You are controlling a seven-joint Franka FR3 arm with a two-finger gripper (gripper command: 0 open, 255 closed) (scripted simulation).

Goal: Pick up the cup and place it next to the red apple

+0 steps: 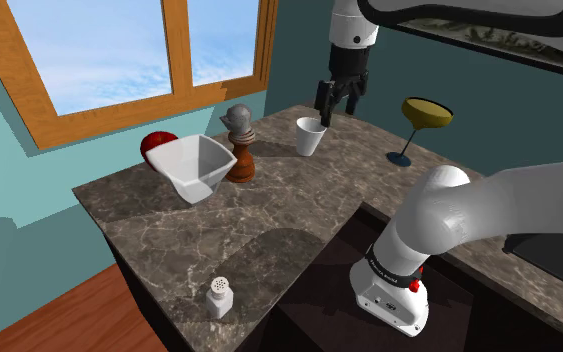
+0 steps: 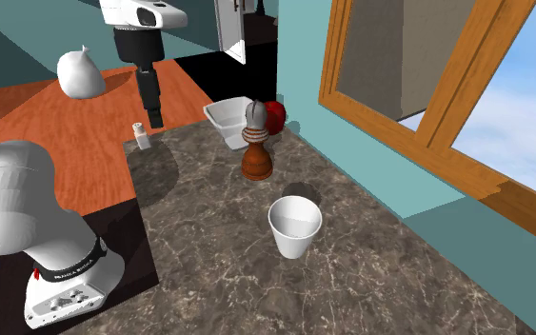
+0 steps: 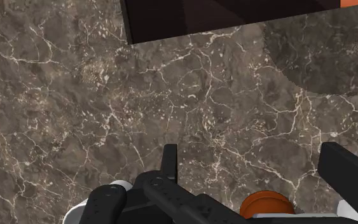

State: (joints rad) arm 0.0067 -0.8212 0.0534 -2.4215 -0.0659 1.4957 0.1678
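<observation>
Finds the gripper (image 3: 250, 159) spread wide, black fingers (image 3: 169, 162) apart with nothing between them but the veined dark counter (image 1: 269, 235). Holds nothing and touches nothing. Places it high above the stone, pointing down, clear of every object; likely a travelling height, chosen so as not to clip the taller pieces. Sees the white cup (image 2: 294, 226) upright and, as far as shows, empty on open counter, apart from its neighbours, with room all round for a straddling grip. Is not directly over the cup but off to one side of it. Farther along, meets a brown pepper mill (image 1: 239, 150) with a grey top, then a white square-sided bowl (image 1: 201, 165), and, tucked just behind the bowl toward the window (image 1: 174, 50), the red apple (image 1: 155, 143). Judges the grasp not yet begun: needs a descent onto the cup first, then a lift high enough to pass the mill. Reckons the apple crowded by bowl and mill, so expects only a narrow gap beside it for the drop. Notes a stemmed glass (image 1: 424, 120) and a small shaker (image 1: 219, 297) well away from that path.
</observation>
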